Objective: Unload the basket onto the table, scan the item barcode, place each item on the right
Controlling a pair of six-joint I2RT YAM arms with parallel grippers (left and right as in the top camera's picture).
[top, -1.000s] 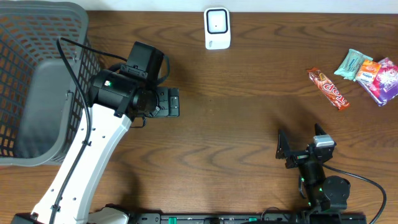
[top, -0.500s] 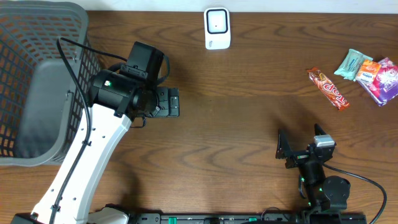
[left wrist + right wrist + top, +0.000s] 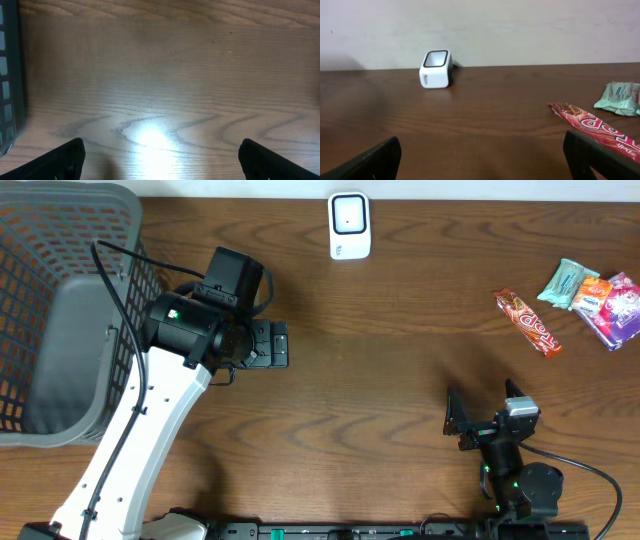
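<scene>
One red candy bar point(image 3: 527, 322) lies far right on the tabletop point(image 3: 400, 380), three small packets point(image 3: 595, 295) just beside it, the white scanner point(image 3: 349, 225) well apart at the back. The right end effector point(image 3: 484, 408) and the left end effector point(image 3: 271, 343), the latter near the grey basket point(image 3: 60, 330), both stand spread apart, empty.

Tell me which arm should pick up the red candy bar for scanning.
Right. The right gripper, open, sits on the same side as the red candy bar; the left gripper is opposite, beside the basket.
</scene>
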